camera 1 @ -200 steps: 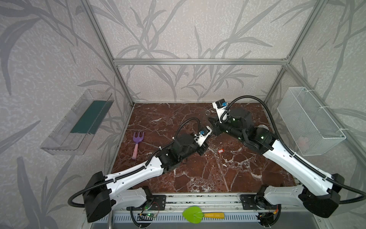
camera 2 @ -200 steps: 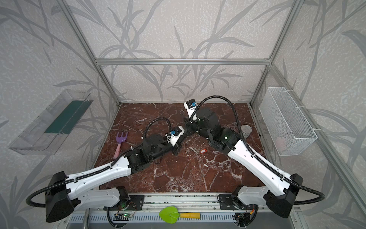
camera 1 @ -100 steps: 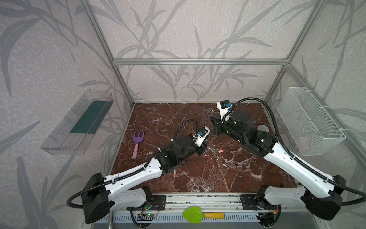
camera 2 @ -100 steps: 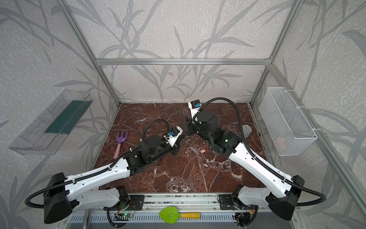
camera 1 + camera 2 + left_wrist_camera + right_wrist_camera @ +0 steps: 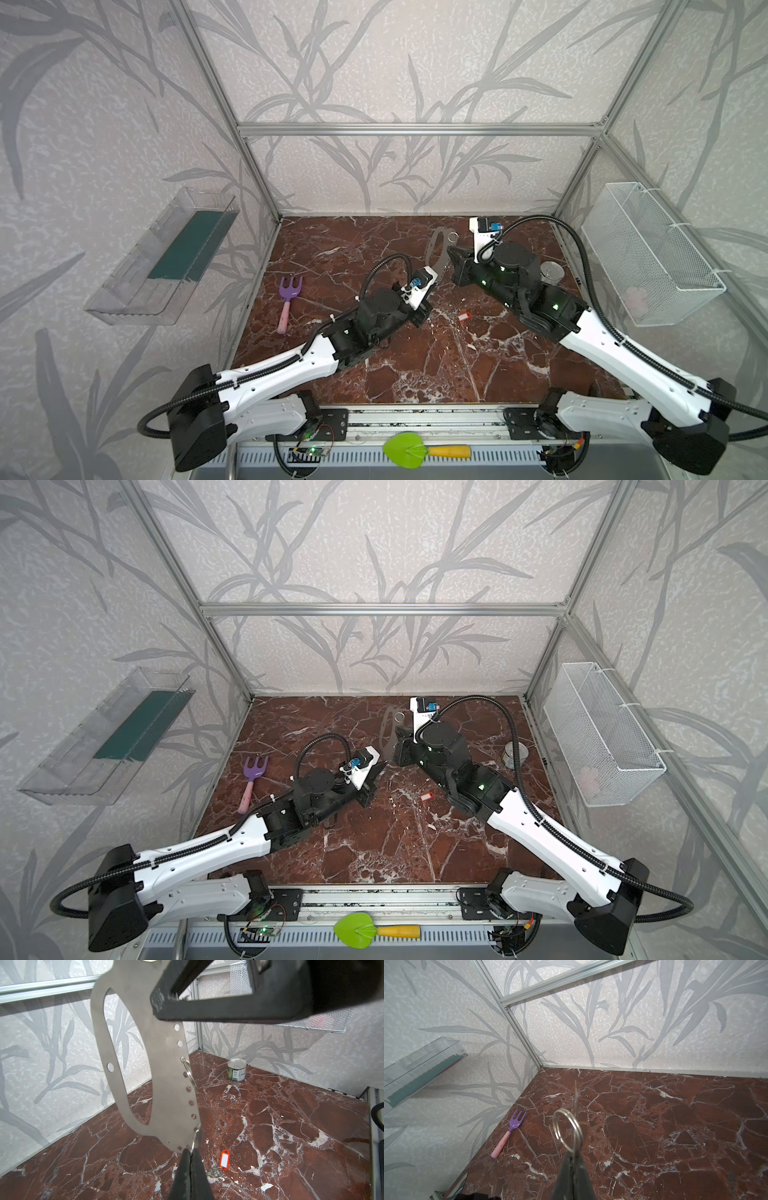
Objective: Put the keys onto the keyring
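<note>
One clear wall shelf (image 5: 137, 291) carrying one green sheet (image 5: 191, 243) hangs at far left, and one purple toy fork (image 5: 289, 291) with a pink handle lies on the red marble floor (image 5: 415, 374) beside it. Two arms meet mid-floor at a single keyring (image 5: 166, 1084), a flat grey D-shaped plate raised off the floor. The left gripper (image 5: 190, 1152), jaws pressed together, pinches the lower split ring (image 5: 195, 1138) at the plate's bottom tip, while the right gripper (image 5: 574, 1153), likewise clamped tight, grips the plate higher up beside its row of small holes. Two wire rings show along that row in the left wrist view, the upper split ring (image 5: 188, 1070) hanging free. One green toy trowel (image 5: 409, 449) with a yellow handle rests on the front rail (image 5: 415, 419). The keys (image 5: 224, 1159), one silver key joined to one red tag with a white label, lie flat on the floor between the arms, apart from the keyring and touched by neither gripper. One tin can (image 5: 236, 1070) stands upright near the right wall, where one white wire basket (image 5: 648, 249) hangs with something pale pink inside, too blurred to name
</note>
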Robot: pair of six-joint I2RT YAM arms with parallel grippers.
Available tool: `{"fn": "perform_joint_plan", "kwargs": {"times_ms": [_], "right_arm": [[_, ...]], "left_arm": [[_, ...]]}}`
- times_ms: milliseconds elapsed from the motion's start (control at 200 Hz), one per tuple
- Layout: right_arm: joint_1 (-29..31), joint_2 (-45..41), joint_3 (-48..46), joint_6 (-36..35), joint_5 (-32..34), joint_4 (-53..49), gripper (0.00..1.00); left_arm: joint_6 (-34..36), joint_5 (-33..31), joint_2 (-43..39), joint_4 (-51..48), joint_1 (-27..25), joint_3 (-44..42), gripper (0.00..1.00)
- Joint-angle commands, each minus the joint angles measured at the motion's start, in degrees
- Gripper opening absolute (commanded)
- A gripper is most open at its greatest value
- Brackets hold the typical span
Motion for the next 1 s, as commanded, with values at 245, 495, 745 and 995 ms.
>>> {"fn": "perform_joint_plan", "kwargs": {"times_ms": [245,495,745,995], "right_arm": [[-2.0,-0.7,-2.8,4.2,2.5,-2.8,0.0],[-3.9,-1.5,-4.5,8.3,0.3,-3.2,0.0],[-4.4,-1.6,-5.2,9.4,-0.3,-4.2,0.0],[-4.9,-1.6,-5.4,9.4,-0.7,-4.8,0.07]], "left_arm": [[-0.4,-3.6,-4.5,7.4,0.4,-1.1,0.0],[-0.3,-4.1,-5.7,10.0,0.4,-2.1,0.0],[0.1,-5.3,-6.5,11.6,0.4,-2.4,0.0],[0.5,-5.9,-6.7,11.7,0.4,-2.3,0.0]]}}
